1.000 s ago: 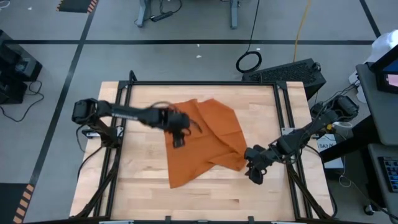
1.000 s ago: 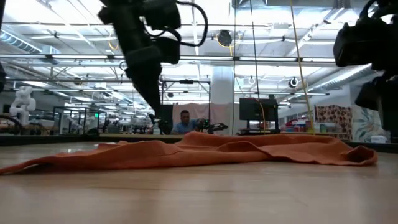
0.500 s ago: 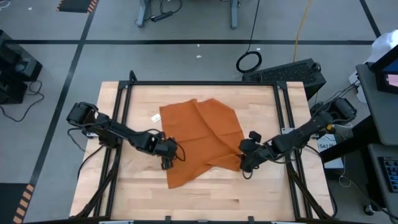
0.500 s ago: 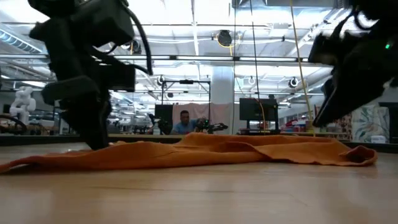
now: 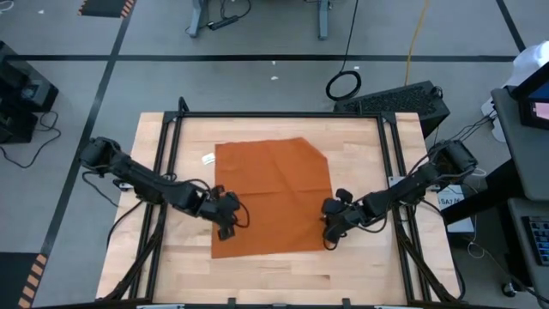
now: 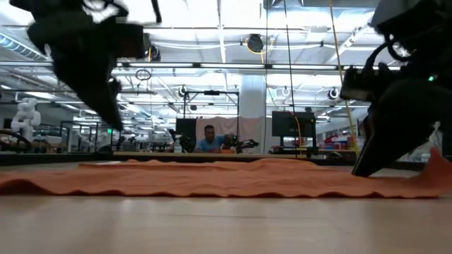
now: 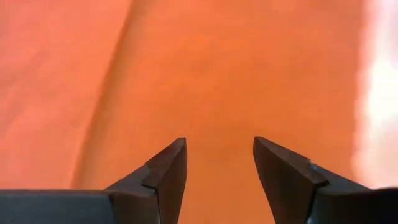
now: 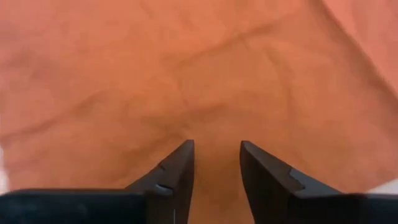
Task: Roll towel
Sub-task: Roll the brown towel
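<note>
The rust-orange towel [image 5: 273, 196] lies spread flat on the wooden table, its small white tag [image 5: 208, 158] at the far left edge. In the low view the towel [image 6: 212, 182] is a low flat band. My left gripper [image 5: 225, 227] is open over the towel's near left part, and its wrist view shows cloth [image 7: 217, 93] between the fingers. My right gripper [image 5: 329, 233] is open over the near right corner, with creased cloth [image 8: 211, 74] ahead of its fingers. My left gripper points down at the towel near its near left corner, and I cannot tell whether the fingertips [image 7: 171, 168] touch the cloth. My right gripper points down at the towel by its near right edge, and I cannot tell whether the fingertips [image 8: 180, 165] touch it.
A black metal frame [image 5: 274, 116] borders the table along its far, left and right sides. Bare wood [image 5: 274, 275] lies between the towel and the near edge. In the low view my left arm [image 6: 92, 63] and my right arm [image 6: 395, 120] hang over the towel's two ends.
My left gripper has gone from the towel's middle toward the near edge, to its near left part. My right gripper has shifted a little toward the left at the near right corner. The towel, crumpled and folded over a second ago, now lies spread out flat as a rectangle.
</note>
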`<state>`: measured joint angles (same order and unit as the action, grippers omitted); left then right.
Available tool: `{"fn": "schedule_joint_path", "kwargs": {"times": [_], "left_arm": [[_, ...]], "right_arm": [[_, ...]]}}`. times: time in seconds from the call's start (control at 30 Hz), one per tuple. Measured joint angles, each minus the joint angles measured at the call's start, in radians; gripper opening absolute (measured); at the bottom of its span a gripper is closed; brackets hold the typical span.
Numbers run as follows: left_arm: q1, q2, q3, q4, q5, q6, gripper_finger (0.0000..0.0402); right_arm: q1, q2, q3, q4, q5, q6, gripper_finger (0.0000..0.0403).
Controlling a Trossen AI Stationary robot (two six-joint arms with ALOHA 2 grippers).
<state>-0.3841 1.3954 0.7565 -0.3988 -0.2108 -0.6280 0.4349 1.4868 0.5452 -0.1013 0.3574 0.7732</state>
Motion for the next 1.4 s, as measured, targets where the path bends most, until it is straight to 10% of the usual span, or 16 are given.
{"fn": "schedule_joint_path", "kwargs": {"times": [0.43, 0.83, 1.1, 1.4], "left_arm": [[0.009, 0.078, -0.020, 0.028, -0.172, 0.146, 0.0191], [0.270, 0.077, -0.145, 0.193, -0.068, 0.361, 0.0156], [0.259, 0.067, -0.262, 0.196, 0.021, 0.188, 0.0154], [0.218, -0.055, -0.183, 0.147, 0.077, 0.278, 0.0154]], "right_arm": [[-0.137, -0.136, 0.000, -0.072, 0.188, -0.297, 0.0143], [-0.571, 0.033, -0.006, 0.095, -0.124, -0.568, 0.0117], [-0.544, 0.096, -0.002, 0.046, -0.107, -0.413, 0.0088], [-0.435, -0.169, 0.012, -0.068, -0.110, -0.350, 0.0124]]}}
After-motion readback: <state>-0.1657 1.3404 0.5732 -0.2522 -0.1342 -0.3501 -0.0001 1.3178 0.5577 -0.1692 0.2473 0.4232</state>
